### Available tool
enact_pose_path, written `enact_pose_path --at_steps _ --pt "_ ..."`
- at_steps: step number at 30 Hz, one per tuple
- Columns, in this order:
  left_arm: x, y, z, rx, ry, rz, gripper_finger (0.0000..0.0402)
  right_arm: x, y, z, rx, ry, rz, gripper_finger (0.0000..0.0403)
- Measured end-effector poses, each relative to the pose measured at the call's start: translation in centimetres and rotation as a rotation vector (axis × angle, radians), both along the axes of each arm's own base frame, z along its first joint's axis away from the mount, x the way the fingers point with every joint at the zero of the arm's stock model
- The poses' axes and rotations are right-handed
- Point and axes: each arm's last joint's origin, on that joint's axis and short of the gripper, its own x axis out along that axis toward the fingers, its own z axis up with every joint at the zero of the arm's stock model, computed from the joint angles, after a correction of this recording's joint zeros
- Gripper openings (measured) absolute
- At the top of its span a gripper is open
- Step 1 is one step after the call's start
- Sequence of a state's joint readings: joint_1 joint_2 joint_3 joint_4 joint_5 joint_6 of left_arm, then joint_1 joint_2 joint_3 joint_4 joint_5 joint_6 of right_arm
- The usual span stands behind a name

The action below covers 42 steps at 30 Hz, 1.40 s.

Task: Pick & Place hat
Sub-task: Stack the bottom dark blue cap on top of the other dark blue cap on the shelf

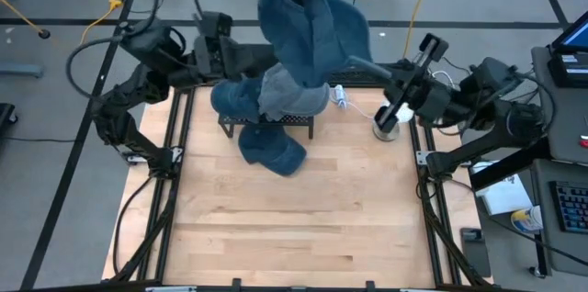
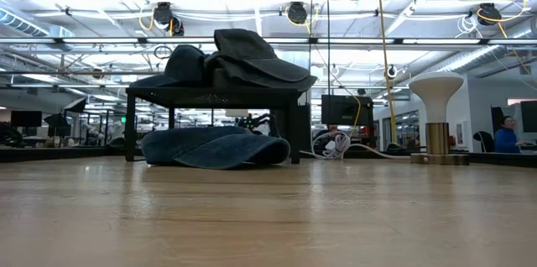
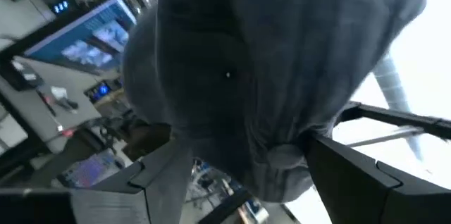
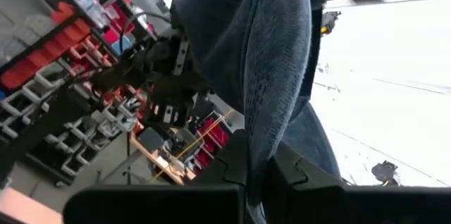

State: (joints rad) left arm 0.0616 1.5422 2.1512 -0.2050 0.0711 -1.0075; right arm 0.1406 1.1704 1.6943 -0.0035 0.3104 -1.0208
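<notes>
Blue hat (image 1: 308,30) up high over rear of surface (image 1: 294,228), held between both arms. Right end effector (image 4: 264,175) pinched tight on hat fabric. Left end effector (image 3: 243,175) w/ fingers spread wide, hat bunched between and touching them; grip state: cannot tell. Other hats on black rack (image 2: 214,95).

Blue denim hat (image 1: 308,30), black rack (image 1: 266,122), apparently pale wooden table (image 1: 294,228)
</notes>
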Motion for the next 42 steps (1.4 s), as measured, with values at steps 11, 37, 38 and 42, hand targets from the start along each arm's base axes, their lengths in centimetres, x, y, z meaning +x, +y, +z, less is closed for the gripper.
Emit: enact_pose_path --at_steps 11,37,38,42 --pt "-0.2 0.2 1.1 0.02 -0.151 -0.035 0.0273 0.7 -0.1 -0.4 0.001 0.029 -0.058 0.0004" --pt "-0.6 0.8 1.5 0.043 -0.193 -0.054 0.0099 0.2 -0.1 0.2 -0.143 0.001 -0.135 0.0006" --pt "-0.6 0.9 1.5 0.046 -0.192 -0.051 0.0078 0.3 -0.1 0.2 -0.14 0.0 -0.132 0.0006" --pt "-0.7 1.6 1.5 0.085 -0.187 -0.054 0.0028 0.3 -0.1 0.2 -0.134 0.001 -0.128 0.0009"
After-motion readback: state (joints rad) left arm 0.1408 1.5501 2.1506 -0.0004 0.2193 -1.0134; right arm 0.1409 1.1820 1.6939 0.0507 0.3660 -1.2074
